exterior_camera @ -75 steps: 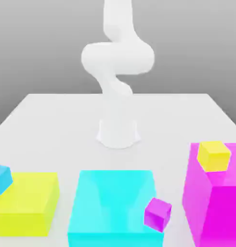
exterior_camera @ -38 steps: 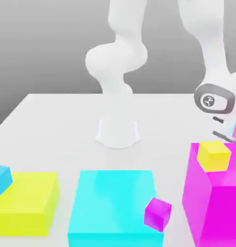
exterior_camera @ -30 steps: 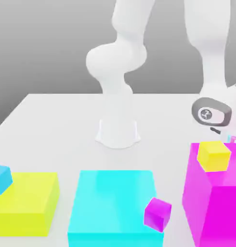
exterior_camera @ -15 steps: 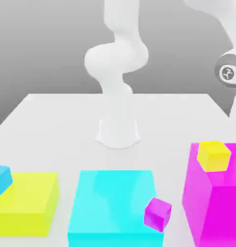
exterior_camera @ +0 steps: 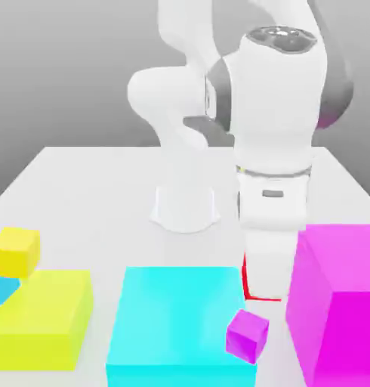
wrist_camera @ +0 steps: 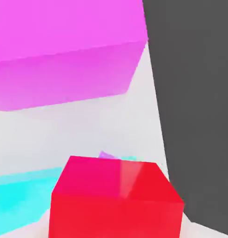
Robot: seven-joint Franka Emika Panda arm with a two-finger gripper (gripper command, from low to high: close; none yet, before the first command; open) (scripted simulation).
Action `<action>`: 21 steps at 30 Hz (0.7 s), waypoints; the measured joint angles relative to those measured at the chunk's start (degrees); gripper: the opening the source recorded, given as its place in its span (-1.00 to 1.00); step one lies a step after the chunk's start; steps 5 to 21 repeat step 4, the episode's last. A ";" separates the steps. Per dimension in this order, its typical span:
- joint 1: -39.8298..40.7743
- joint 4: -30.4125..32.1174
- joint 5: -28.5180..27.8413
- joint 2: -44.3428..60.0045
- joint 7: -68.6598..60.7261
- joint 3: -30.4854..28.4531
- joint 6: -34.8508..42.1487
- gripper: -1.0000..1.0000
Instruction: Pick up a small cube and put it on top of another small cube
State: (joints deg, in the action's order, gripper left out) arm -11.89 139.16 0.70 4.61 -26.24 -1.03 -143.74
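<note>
The small yellow cube (exterior_camera: 15,252) rests on top of the small sky-blue cube (exterior_camera: 1,291) at the exterior view's left, which is on top of the big yellow block (exterior_camera: 48,317). The sky-blue cube is partly covered by it. My gripper is far from both. Its white hand (exterior_camera: 271,249) hangs low in the gap between the big cyan block (exterior_camera: 177,317) and the big magenta block (exterior_camera: 343,302), and its fingers are apart. A red cube (exterior_camera: 247,281) (wrist_camera: 116,200) sits right at the hand; in the hand view it lies close below the camera.
A small magenta cube (exterior_camera: 247,336) leans at the cyan block's near right corner. The robot base (exterior_camera: 186,205) stands mid-table behind the blocks. The big magenta block (wrist_camera: 64,51) and cyan block (wrist_camera: 18,190) flank the hand closely. Bare white table lies behind the blocks.
The yellow cube has gone from the magenta block's top to the sky-blue cube at the left. The arm has swung from the far right down to the gap beside the magenta block.
</note>
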 joint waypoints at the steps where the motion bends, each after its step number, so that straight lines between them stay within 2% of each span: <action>1: 0.00 0.38 -0.12 1.74 0.03 -0.07 -2.08 -1.00; 2: 0.00 0.62 -0.21 2.83 0.06 -0.12 -3.39 1.00; 21: 0.00 0.62 -0.21 2.83 0.06 -0.12 -3.39 1.00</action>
